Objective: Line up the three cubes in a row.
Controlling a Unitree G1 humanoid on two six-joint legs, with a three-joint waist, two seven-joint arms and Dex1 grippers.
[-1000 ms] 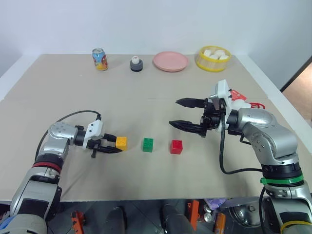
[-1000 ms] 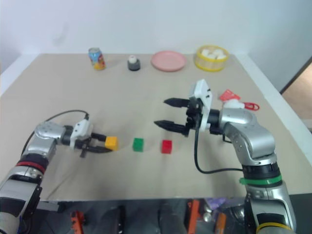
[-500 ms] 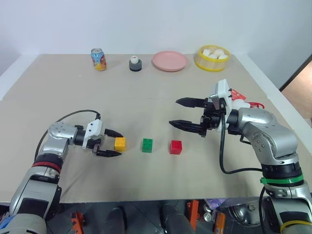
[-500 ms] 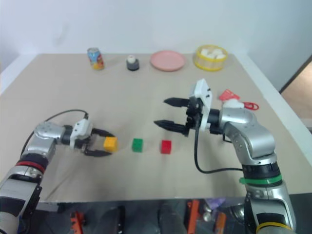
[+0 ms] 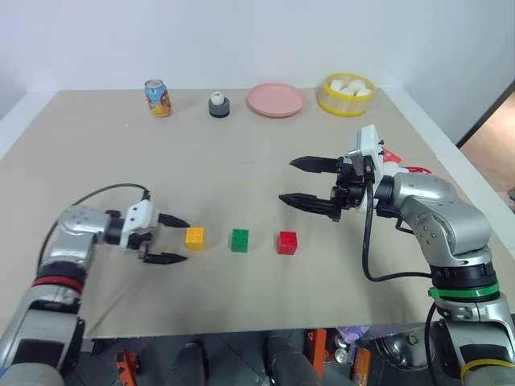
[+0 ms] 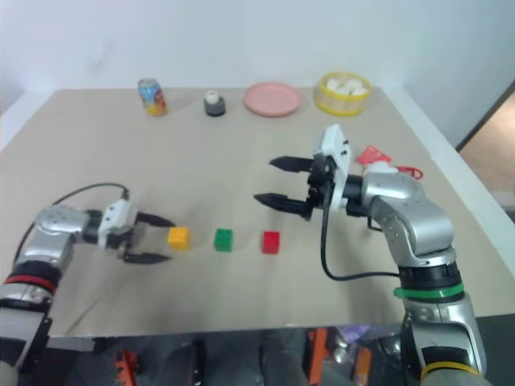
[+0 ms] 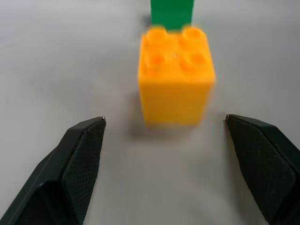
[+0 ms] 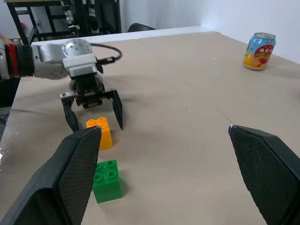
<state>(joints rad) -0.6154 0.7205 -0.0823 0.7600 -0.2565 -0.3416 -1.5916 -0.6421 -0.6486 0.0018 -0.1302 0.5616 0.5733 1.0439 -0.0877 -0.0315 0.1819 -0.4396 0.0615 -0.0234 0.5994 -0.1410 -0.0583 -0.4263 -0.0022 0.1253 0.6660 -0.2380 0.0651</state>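
Three cubes lie in a row near the table's front edge: yellow-orange (image 5: 195, 237), green (image 5: 240, 240) and red (image 5: 287, 242). My left gripper (image 5: 179, 241) is open just left of the yellow-orange cube, its black fingers spread to either side and clear of it. In the left wrist view the yellow-orange cube (image 7: 176, 77) stands free ahead of the fingertips, with the green cube (image 7: 171, 11) behind it. My right gripper (image 5: 288, 181) hangs open and empty above the table, behind and to the right of the red cube.
Along the table's far edge stand a soda can (image 5: 158, 97), a small dark holder with a white top (image 5: 217, 105), a pink plate (image 5: 275, 100) and a yellow tub (image 5: 347, 94) of white chunks. A red-tagged item (image 5: 402, 167) lies behind my right arm.
My left gripper has opened, let go of the yellow-orange cube and drawn back a little to the left. The cube stays on the table. My right arm has not moved.
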